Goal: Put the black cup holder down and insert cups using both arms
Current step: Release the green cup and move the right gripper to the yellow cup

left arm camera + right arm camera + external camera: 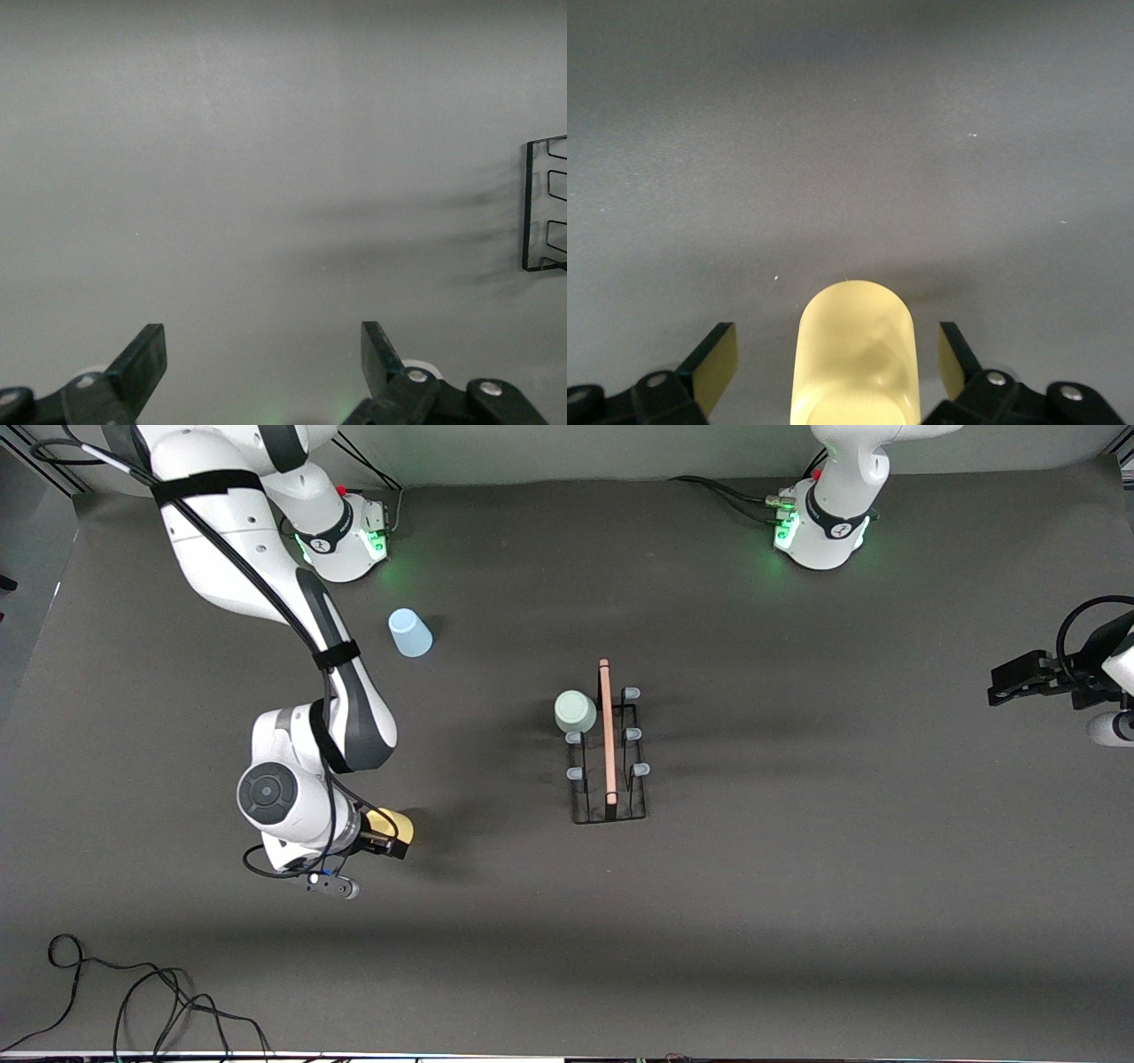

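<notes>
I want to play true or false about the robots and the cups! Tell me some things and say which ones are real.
1. The grey-green cup sits on a peg of the black cup holder. True.
2. The yellow cup is between the open fingers of the right hand. True.
3. The light blue cup is on the holder too. False: it stands on the table near the right arm's base, apart from the holder.
4. The left hand holds a cup. False: it is open and empty, off at the left arm's end of the table.
5. The holder has a wooden handle along its top. True.
</notes>
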You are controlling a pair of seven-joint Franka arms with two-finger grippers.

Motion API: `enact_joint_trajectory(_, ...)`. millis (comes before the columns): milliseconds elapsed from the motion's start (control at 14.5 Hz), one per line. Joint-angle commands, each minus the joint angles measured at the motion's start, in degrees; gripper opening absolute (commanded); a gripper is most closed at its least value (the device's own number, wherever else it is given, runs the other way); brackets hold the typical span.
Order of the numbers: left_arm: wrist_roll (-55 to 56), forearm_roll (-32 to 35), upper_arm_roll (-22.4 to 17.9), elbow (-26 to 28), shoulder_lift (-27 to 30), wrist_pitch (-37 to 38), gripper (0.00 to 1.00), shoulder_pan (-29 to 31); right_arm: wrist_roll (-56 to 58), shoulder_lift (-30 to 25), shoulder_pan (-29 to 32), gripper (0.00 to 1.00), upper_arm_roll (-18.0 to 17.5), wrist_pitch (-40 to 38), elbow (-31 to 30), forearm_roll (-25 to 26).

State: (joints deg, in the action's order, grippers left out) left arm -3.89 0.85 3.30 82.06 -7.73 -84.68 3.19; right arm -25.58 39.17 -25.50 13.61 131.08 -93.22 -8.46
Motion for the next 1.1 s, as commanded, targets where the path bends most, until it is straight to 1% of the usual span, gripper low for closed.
enact_joint_trajectory(0, -0.6, -0.3, -0.1, 0.4, 0.3, -0.6, 0.98, 0.0, 3.3, -1.2, -0.1, 1.00, 0.1, 1.6, -2.7, -1.8)
enact_joint_trajectory(207, -0.6, -0.2, -0.1, 0.4, 0.2, -0.5, 0.98, 0.0, 3.4, -1.9, -0.1, 1.00, -0.1, 0.6, -4.2, -1.9)
enact_joint_trajectory(414, -0.4, -0.2, -0.1, 0.4, 0.1, -0.5, 0.98, 0.0, 3.4, -3.1, -0.5, 0.99, -0.4, -2.3, -4.9, -1.9)
enact_joint_trajectory(483, -0.4, -0.2, -0.1, 0.4, 0.1, -0.5, 0.98, 0.0, 3.4, -3.4, -0.6, 0.94, -0.4, -2.4, -5.2, -1.9)
enact_joint_trajectory(552, -0.4, -0.2, -0.1, 0.4, 0.1, -0.5, 0.99, 0.0, 3.4, -3.3, -0.6, 0.86, -0.4, -2.4, -5.2, -1.9)
enact_joint_trajectory(621, -0.4, -0.2, -0.1, 0.4, 0.1, -0.5, 0.99, 0.1, 3.4, -3.3, -0.5, 0.72, -0.4, -2.3, -5.1, -1.9)
enact_joint_trajectory(760, -0.4, -0.2, -0.1, 0.4, 0.1, -0.5, 0.99, 0.1, 3.4, -3.7, -0.5, 0.38, -0.4, -2.5, -4.9, -1.9)
enact_joint_trajectory(829, -0.4, -0.2, -0.1, 0.4, 0.1, -0.5, 0.99, 0.1, 3.4, -4.2, -0.5, 0.24, -0.5, -2.6, -4.9, -1.9)
enact_joint_trajectory(898, -0.4, -0.2, -0.1, 0.4, 0.1, -0.6, 0.99, 0.1, 3.6, -4.5, -0.5, 0.16, -0.6, -2.8, -4.7, -1.9)
enact_joint_trajectory(1036, -0.4, -0.2, -0.1, 0.4, 0.1, -0.6, 0.99, 0.1, 4.2, -6.1, -0.4, 0.14, -0.5, -4.9, -3.8, -3.4)
